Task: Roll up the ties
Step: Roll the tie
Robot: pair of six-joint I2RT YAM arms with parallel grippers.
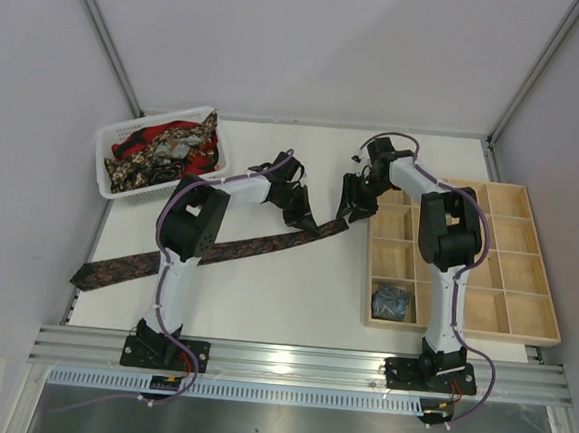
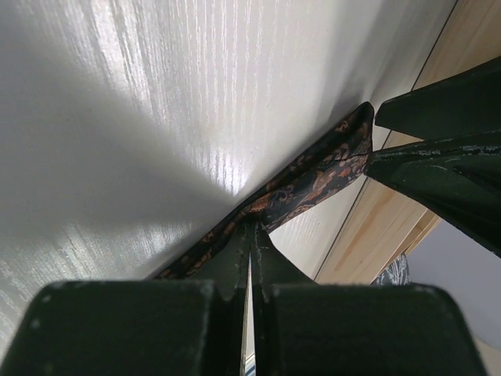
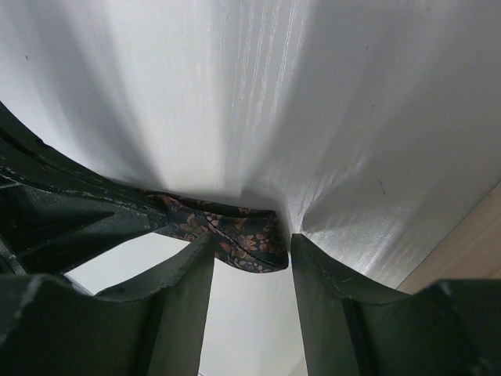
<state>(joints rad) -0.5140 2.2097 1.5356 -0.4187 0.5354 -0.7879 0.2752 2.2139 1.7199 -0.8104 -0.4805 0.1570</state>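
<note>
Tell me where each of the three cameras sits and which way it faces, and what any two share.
Top external: above and behind the bases, looking down at the table, basket, tray; both arms show.
Left wrist: on the left arm, facing along its left claw, shut on the tie.
Right wrist: on the right arm, facing down past its open right claw at the tie's end.
All three share the tie.

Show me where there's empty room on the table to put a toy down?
Free: the white tabletop between the long dark patterned tie and the front rail, and the strip behind the arms. Crowded: the white basket of ties at back left, the wooden compartment tray on the right, and both claws at the tie's end.
</note>
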